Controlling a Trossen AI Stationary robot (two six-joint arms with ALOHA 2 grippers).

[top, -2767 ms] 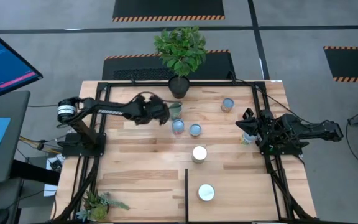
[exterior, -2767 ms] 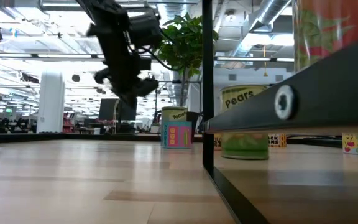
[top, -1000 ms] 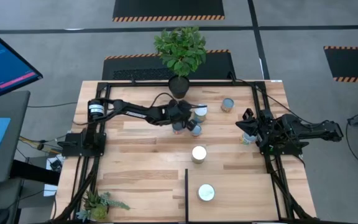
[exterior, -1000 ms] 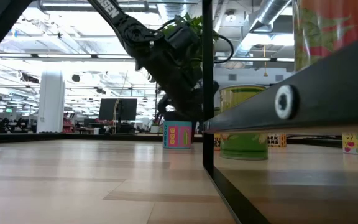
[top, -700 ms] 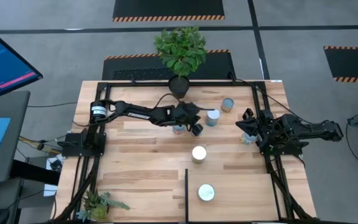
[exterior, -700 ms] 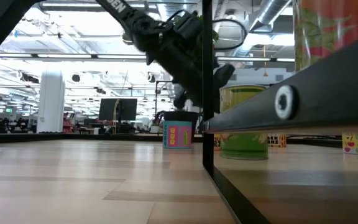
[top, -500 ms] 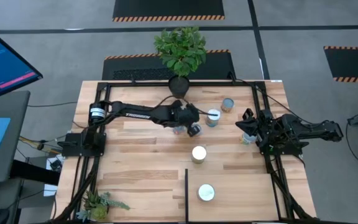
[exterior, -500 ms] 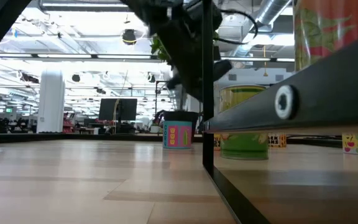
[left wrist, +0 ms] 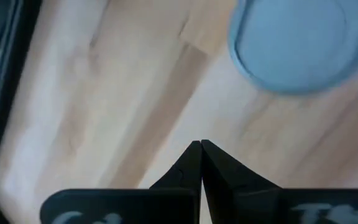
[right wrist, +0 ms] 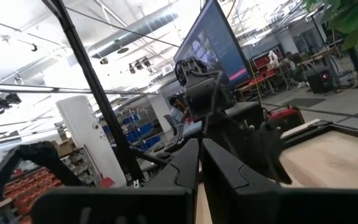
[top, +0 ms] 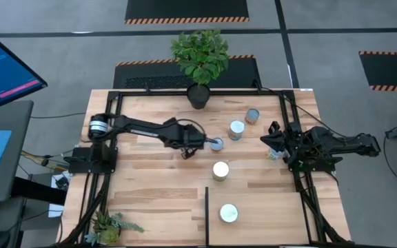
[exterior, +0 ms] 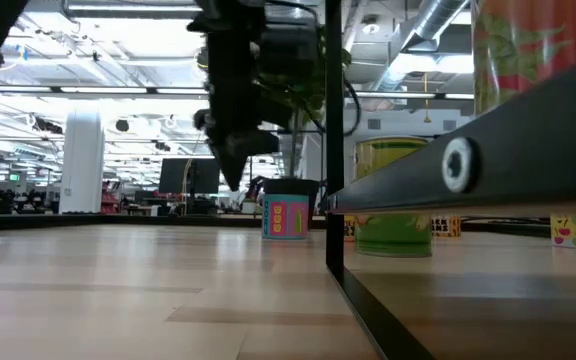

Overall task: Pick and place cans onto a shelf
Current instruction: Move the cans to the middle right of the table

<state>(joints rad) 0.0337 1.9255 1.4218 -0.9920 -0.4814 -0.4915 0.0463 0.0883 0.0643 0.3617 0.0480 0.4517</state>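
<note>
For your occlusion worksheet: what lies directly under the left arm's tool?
Bare tabletop lies under the shut left tool. A blue-topped can stands just beyond its tip, untouched. Nothing is gripped; the wood beneath the tool's own body is hidden.

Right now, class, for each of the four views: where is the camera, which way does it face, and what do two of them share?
High: overhead, straight down; both arms, left gripper beside a blue-topped can.
Low: table height, level across; left arm above, pink can beyond.
Left wrist: looking down past its shut jaws at bare wood.
Right wrist: at the table's right edge, facing the room past shut jaws.
Shared: high and left wrist both show the blue-topped can.
</note>
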